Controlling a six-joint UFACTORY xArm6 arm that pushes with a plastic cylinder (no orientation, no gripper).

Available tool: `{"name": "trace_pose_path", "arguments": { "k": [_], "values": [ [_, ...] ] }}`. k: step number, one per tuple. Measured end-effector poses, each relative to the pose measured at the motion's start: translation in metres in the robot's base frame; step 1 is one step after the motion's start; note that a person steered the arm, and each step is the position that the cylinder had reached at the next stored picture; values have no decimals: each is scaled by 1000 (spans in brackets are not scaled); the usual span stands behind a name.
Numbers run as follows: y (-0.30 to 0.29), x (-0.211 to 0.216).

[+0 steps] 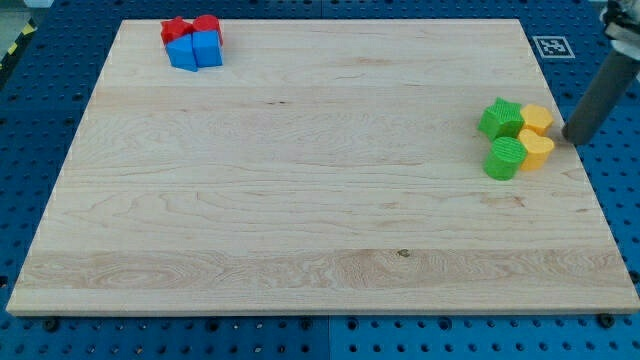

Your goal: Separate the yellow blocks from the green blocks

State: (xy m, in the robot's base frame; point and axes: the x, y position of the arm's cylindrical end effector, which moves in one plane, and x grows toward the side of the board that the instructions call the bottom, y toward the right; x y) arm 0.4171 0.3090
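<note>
Jaws: none fitted; our arm ends in a bare rod and holds nothing. Our tip [572, 141] stands at the board's right edge, at about 3 o'clock of the cluster, just beside the yellow blocks; contact cannot be confirmed.

The cluster is tight: a green star [501, 117] at upper left, a green cylinder [505, 158] at lower left, an upper yellow block [538, 120], shape unclear, and a yellow heart [537, 150] below it, each pair seemingly touching its neighbours.

We judge the separation not yet done; the step in hand is the approach. Pushing from 3 o'clock would drive yellow into green, so the next move calls for entering the seam between the colours.

At 11 o'clock of the board [300, 180], well apart, red blocks [190, 28] and blue blocks [196, 51] sit bunched.

A square marker [550, 46] lies off the top right corner; no readable writing.
</note>
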Motion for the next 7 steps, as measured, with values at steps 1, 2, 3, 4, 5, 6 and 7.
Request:
{"name": "trace_pose_path", "arguments": {
  "k": [1, 2, 3, 4, 5, 6, 7],
  "values": [
    [1, -15],
    [-7, -47],
    [-43, -47],
    [-56, -45],
    [-59, -25],
    [-61, -12],
    [-76, -12]
  ]
}}
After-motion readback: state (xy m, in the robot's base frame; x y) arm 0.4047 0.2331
